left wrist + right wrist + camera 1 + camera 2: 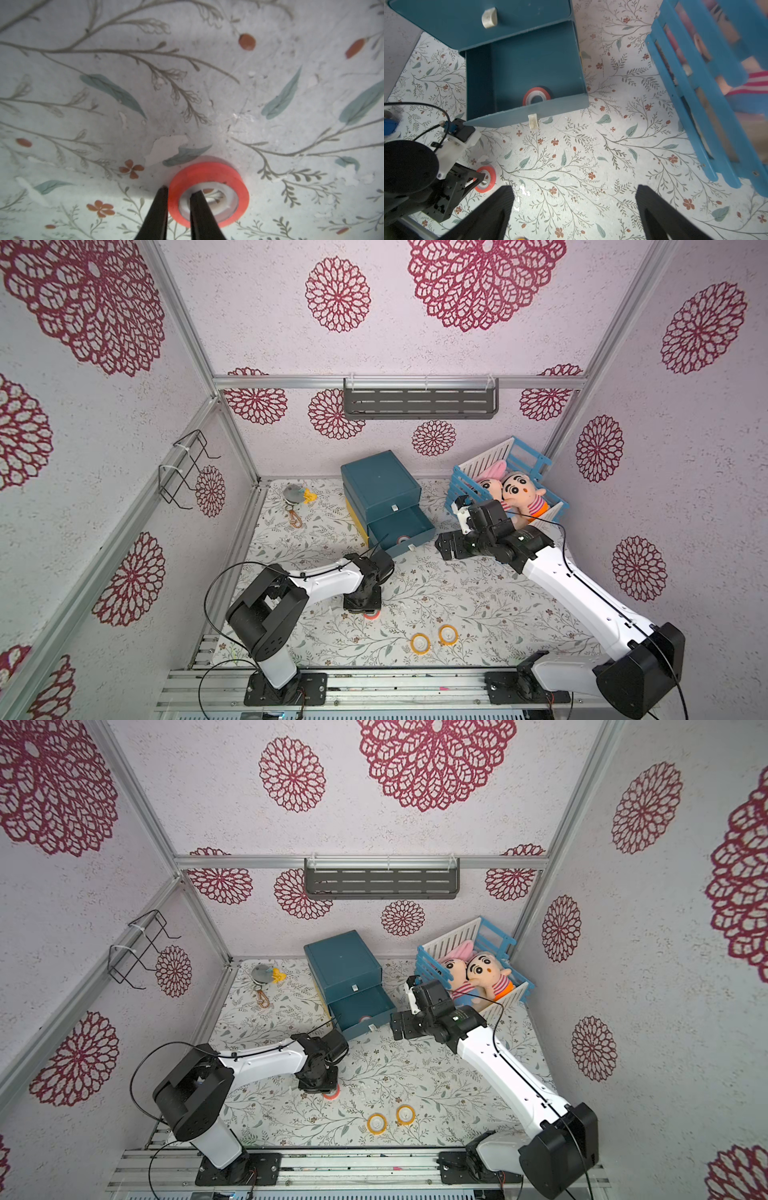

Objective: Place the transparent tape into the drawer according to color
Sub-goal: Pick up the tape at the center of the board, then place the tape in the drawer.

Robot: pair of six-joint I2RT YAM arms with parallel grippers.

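Simply a red roll [209,169], whitish-cored

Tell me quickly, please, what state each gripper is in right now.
Left gripper: shut on the rim of the red tape roll, one finger inside its hole.
Right gripper: open, holding nothing.

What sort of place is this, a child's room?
Most likely a robot test booth dressed as a room: wallpapered panels on an aluminium frame, a left arm and right arm bolted to a rail, plus props like a drawer box and toy crate.
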